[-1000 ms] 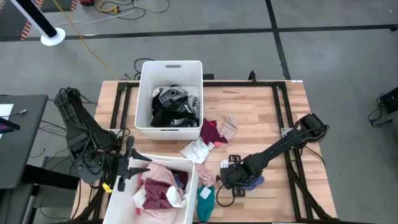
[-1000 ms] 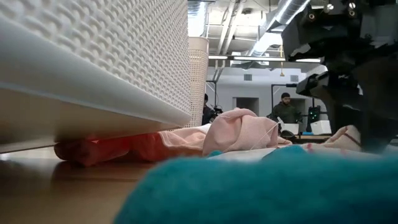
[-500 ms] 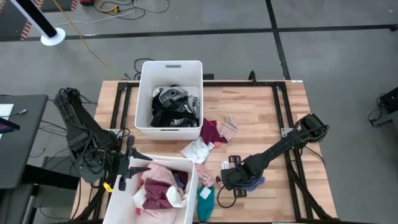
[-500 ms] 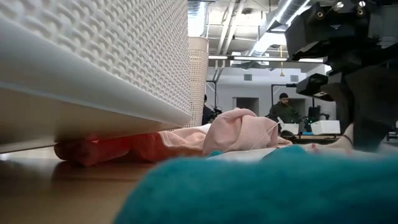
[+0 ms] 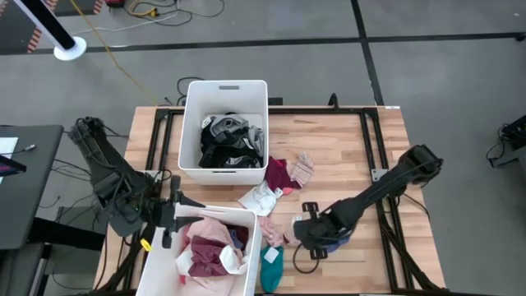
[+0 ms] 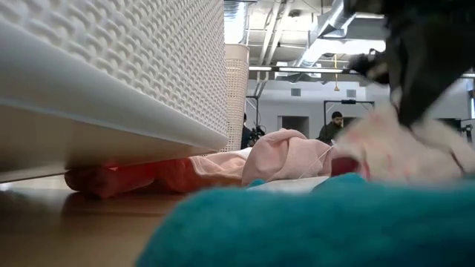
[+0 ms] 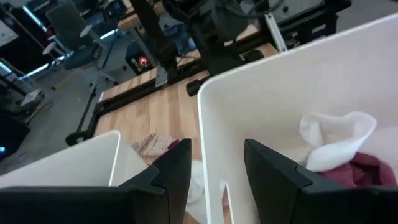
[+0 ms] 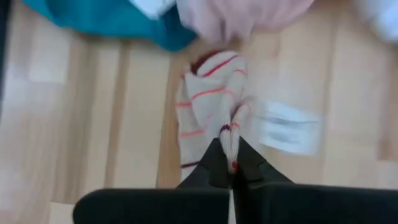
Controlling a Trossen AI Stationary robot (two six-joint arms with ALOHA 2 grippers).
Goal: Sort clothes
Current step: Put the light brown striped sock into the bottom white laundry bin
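My right gripper [image 5: 302,233] [image 8: 231,163] stands over the near middle of the table, shut on a white sock with red stripes [image 8: 208,106] [image 6: 393,152]. A teal garment [image 5: 271,263], a white one [image 5: 263,197], a maroon and pink one [image 5: 288,171] and a blue one [image 5: 339,240] lie on the table around it. My left gripper [image 5: 182,215] [image 7: 217,149] is open above the far left rim of the near white bin [image 5: 256,238], which holds pink, maroon and white clothes. My right gripper pinches a raised fold [image 8: 233,127] of the striped sock between its two fingers. The fingers come from above, slanting down. The sock hangs below them; whether its lower end is off the table, I cannot tell.
A second white bin [image 5: 226,85] with dark and grey clothes stands at the table's far left. A white tag [image 8: 286,127] lies on the wood beside the sock. Bare wood shows on the table's right half [image 5: 362,156]. People stand in the room beyond.
My right gripper has shut on the striped sock and gone up, drawing the sock up off the table with it.
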